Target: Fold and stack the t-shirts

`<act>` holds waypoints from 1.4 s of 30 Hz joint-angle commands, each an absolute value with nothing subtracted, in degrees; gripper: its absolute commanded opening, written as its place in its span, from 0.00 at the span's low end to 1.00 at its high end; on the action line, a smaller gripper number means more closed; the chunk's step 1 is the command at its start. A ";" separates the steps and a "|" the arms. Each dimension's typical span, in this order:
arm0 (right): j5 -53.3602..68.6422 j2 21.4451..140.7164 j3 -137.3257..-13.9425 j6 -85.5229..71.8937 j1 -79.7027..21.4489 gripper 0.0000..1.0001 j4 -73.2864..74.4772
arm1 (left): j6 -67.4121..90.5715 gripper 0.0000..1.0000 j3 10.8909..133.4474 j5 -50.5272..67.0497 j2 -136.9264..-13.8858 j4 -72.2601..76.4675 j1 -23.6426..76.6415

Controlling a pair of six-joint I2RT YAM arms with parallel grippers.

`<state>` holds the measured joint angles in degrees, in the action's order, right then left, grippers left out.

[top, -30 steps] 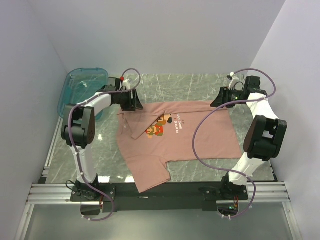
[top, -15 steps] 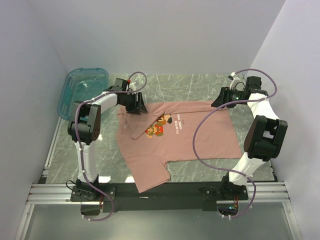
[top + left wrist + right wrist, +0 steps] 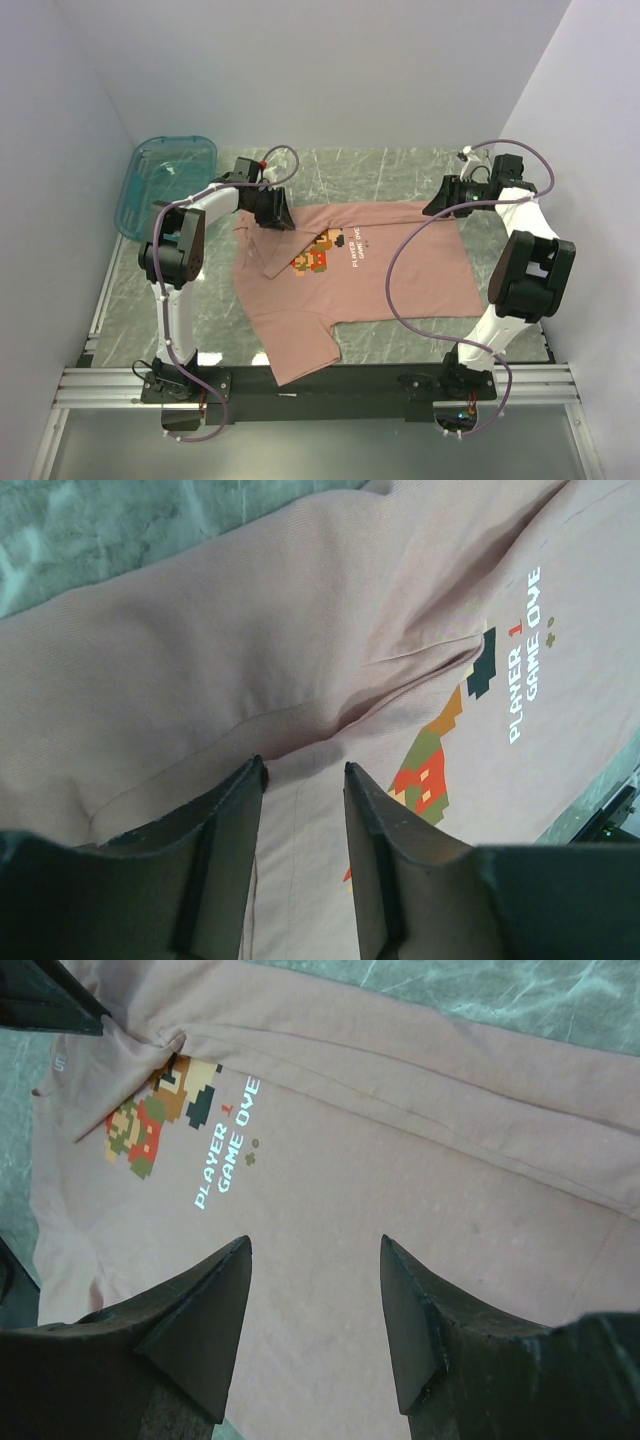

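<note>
Reaching for the t-shirt (image 3: 380,285) at its back edge; first fold already made

We see it partly folded, print up, near the bin (image 3: 165,170); our left gripper (image 3: 300,770) sits on the shoulder nearest the bin, jaws apart astride a crease; our right gripper (image 3: 315,1245) hovers over the back right corner, jaws apart, empty; next, we judge, both must pinch cloth and draw it over together.

You've got a grey-green marbled table (image 3: 400,170), plain white walls (image 3: 330,70) boxing it in, even light, and a metal rail (image 3: 330,384) along the table's near edge.
</note>
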<state>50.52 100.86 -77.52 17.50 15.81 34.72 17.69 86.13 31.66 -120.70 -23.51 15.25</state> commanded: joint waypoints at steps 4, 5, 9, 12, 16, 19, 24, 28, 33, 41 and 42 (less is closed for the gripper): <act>52.12 99.14 -77.34 17.58 16.61 0.61 33.49 | 16.35 0.38 88.24 33.13 -120.85 -23.91 15.73; 52.12 99.14 -77.34 17.58 16.70 0.61 33.57 | 16.43 0.36 88.33 33.22 -120.85 -23.99 15.82; 52.38 99.05 -77.34 17.49 16.79 0.61 33.58 | 16.26 0.25 88.33 33.57 -120.76 -23.99 15.91; 52.47 99.05 -77.34 17.49 16.96 0.61 33.49 | 16.00 0.14 88.24 34.10 -120.50 -23.82 16.00; 52.65 99.05 -77.34 17.49 17.14 0.61 33.57 | 15.47 0.01 87.80 35.33 -119.36 -23.47 16.17; 52.82 99.05 -77.34 17.40 17.14 0.61 33.66 | 14.94 0.01 87.19 36.47 -118.22 -23.47 16.61; 53.00 98.88 -77.26 17.40 17.40 0.61 33.66 | 14.41 0.01 85.78 37.35 -115.58 -23.73 18.10; 53.09 98.79 -77.26 17.40 17.32 0.61 33.66 | 14.41 0.01 84.20 38.05 -113.56 -23.56 19.25; 53.17 98.79 -77.34 17.40 17.31 0.61 33.66 | 13.98 0.01 82.71 38.41 -112.15 -24.08 20.65; 53.35 98.88 -77.43 17.40 17.31 0.61 33.84 | 13.97 0.01 82.18 38.85 -111.80 -24.52 22.76; 53.35 98.88 -77.43 17.40 17.31 0.61 33.84 | 13.97 0.01 82.35 38.76 -111.80 -24.61 23.02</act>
